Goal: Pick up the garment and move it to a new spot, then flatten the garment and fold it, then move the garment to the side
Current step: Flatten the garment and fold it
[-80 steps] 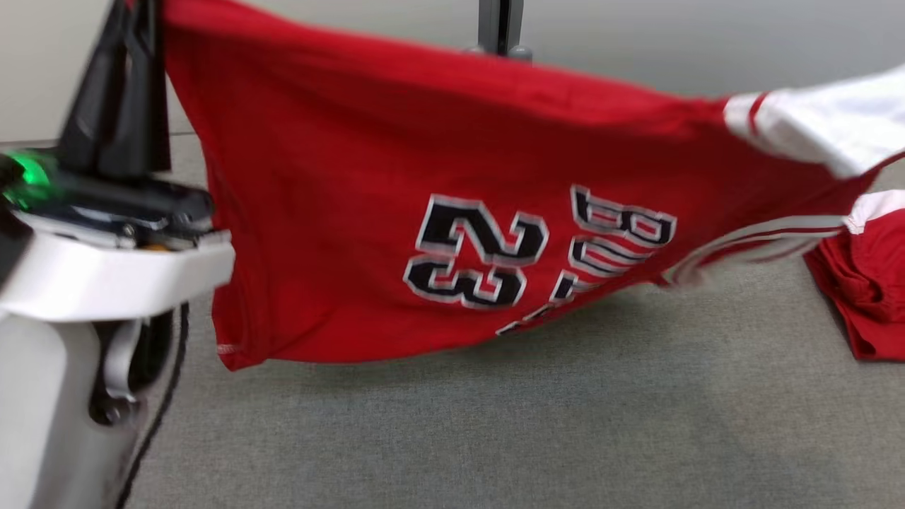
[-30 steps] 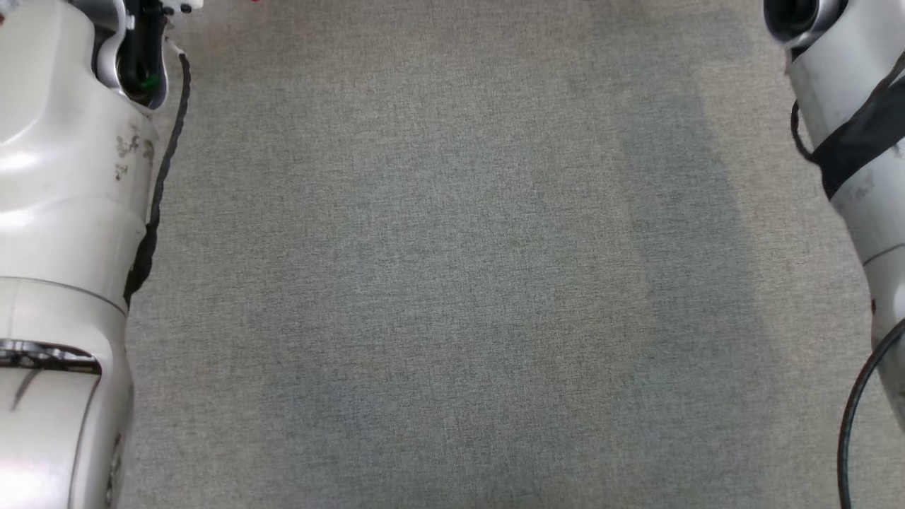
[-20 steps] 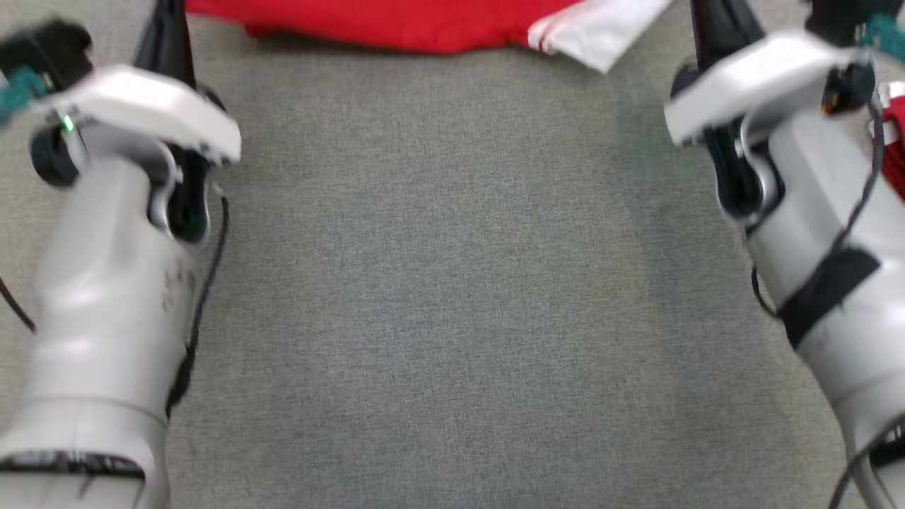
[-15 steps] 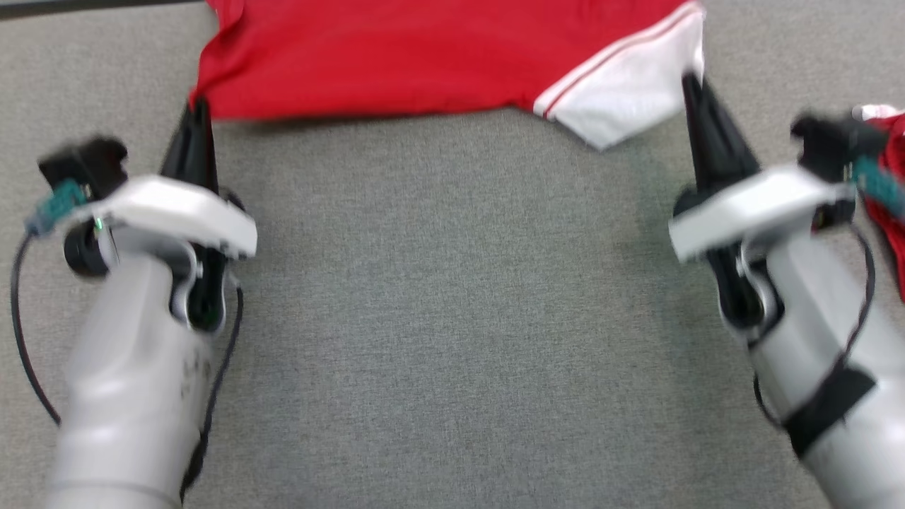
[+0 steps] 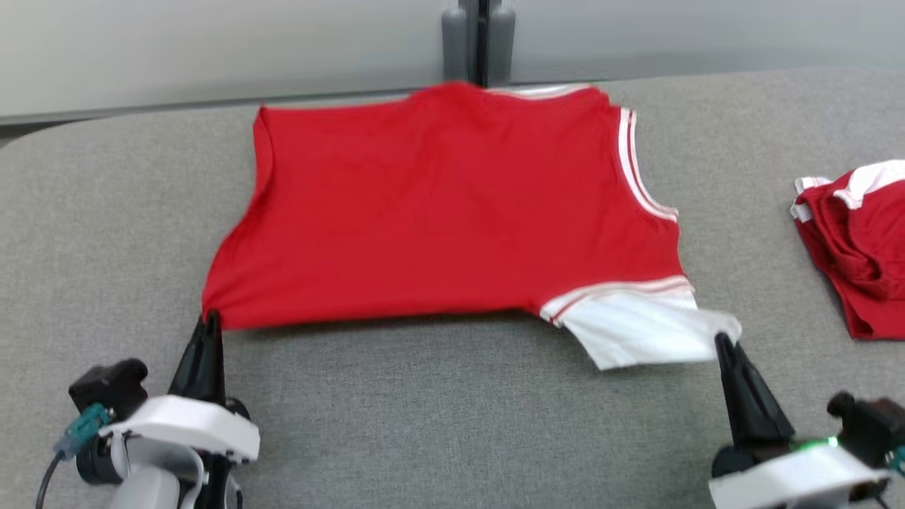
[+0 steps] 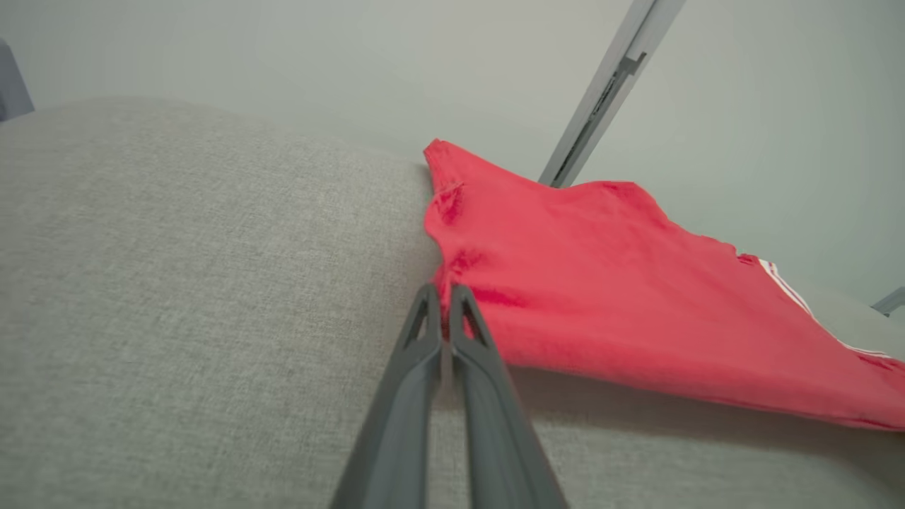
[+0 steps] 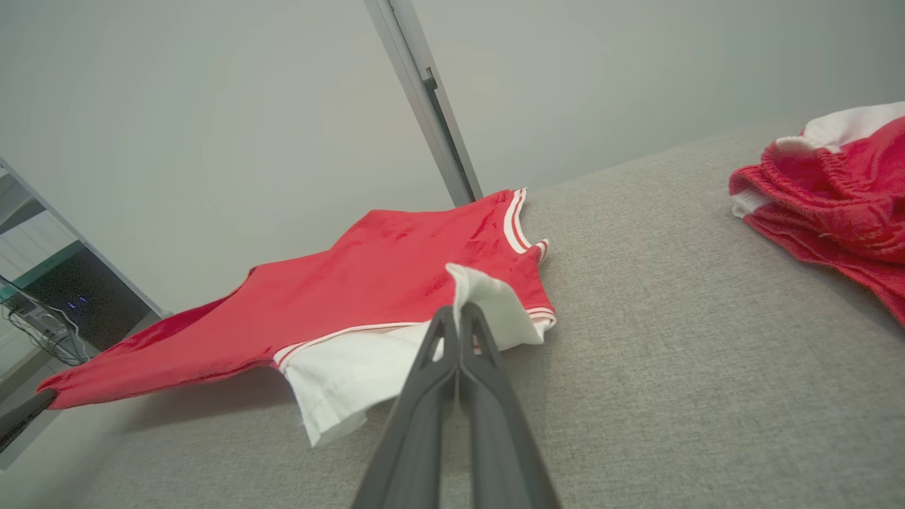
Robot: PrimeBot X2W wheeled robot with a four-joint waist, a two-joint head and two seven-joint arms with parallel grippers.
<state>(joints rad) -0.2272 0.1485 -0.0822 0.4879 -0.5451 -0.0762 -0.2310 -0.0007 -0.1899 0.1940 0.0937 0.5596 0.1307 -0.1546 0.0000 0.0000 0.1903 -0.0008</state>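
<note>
The red jersey (image 5: pixel 452 205) lies spread flat, plain side up, across the far middle of the grey cloth-covered surface (image 5: pixel 438 424). My left gripper (image 5: pixel 210 319) is pinched tight on its near left corner. My right gripper (image 5: pixel 721 341) is clamped on the white near right corner, which is lifted slightly. Bunched red shorts (image 5: pixel 859 247) sit well apart, to the right.

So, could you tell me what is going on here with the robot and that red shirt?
The robot holds a red shirt spread out on the grey table. Its left gripper is shut on the shirt's near red corner, its right gripper on the near white corner. A second red garment lies bunched to the right.
</note>
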